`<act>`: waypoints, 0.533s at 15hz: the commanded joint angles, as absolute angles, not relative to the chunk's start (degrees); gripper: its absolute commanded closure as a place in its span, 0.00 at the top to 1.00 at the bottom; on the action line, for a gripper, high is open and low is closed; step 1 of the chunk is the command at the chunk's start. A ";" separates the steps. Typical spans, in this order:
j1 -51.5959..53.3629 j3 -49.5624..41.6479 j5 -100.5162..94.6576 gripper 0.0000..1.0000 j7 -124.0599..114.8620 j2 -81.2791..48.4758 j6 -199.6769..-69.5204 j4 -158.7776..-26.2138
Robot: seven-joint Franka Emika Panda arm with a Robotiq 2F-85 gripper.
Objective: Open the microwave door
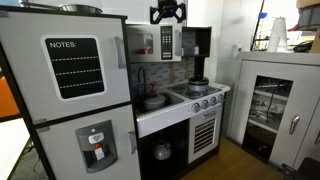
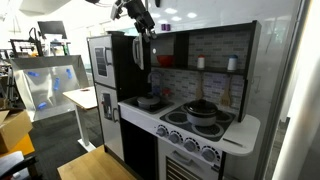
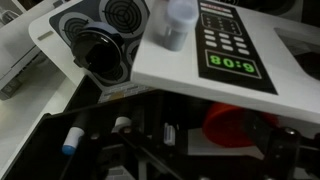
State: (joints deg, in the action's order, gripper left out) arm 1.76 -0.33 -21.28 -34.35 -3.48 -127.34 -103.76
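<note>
White-framed microwave door [image 1: 150, 42] already looks swung outward, so little seems left. Gripper [image 1: 168, 14] hovers above it; its opening I cannot tell.

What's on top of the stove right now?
A dark pot sits on one burner of the stove; the front burners look bare. Whatever is inside the pot cannot be seen from these views.

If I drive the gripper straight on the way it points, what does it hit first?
Probably the top edge of the microwave door, directly under the gripper in an exterior view; depth is unclear, so it might slip past.
</note>
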 commanded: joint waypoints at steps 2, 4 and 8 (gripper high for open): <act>1.93 0.05 -21.27 1.00 -33.76 0.76 -125.10 -106.08; 1.79 0.41 -21.10 1.00 -33.58 2.44 -124.44 -107.67; 1.45 0.93 -20.28 1.00 -33.33 5.08 -123.98 -111.21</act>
State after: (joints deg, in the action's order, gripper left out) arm 2.03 0.22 -21.19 -34.27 2.76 -124.63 -108.43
